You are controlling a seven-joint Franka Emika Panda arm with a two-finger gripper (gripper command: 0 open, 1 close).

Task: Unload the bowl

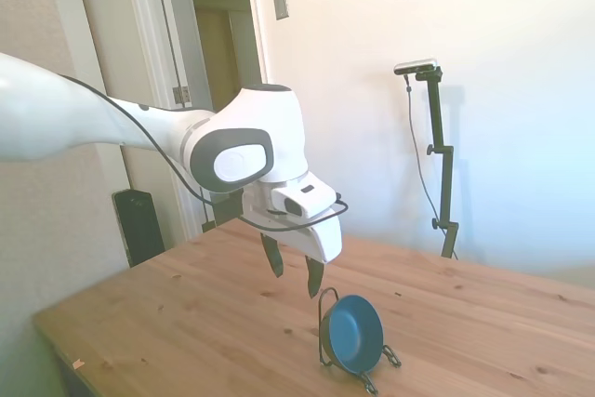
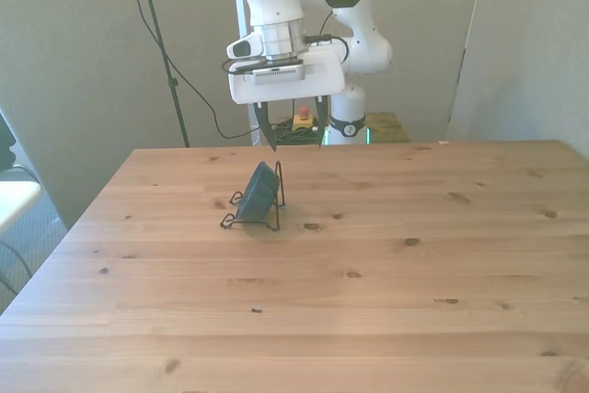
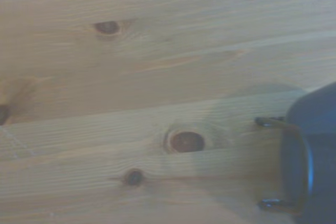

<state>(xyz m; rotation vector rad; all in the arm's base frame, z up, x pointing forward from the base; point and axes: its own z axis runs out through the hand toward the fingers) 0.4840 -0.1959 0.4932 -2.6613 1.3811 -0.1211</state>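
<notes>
The bowl point(image 1: 354, 330) is parked on edge in a thin black wire rack point(image 1: 327, 334), leaning back against the upright loop so its open face points out to one side. That's why it stays up on its rim instead of rolling off. Rack and bowl sit on the wooden table point(image 1: 186, 323), toward the front view's left, fairly close to the far edge.

My gripper point(image 1: 293, 268) hangs in the air above and just behind the rack, not touching anything. The two dark fingers point(image 1: 271, 256) are spread apart with nothing between them, pointing down at the table. In the front view they straddle roughly the line of the rack's upright wire, so it looks lined up for a drop onto the top rim.

The wrist view is mostly bare planks with knots, and the bowl point(image 3: 315, 156) only pokes in at one edge, so I'm not centred over it yet.

My read: unloading hasn't started. The tilt means I'd need to pinch the rim and lift up and out, or the rack comes along too.
</notes>
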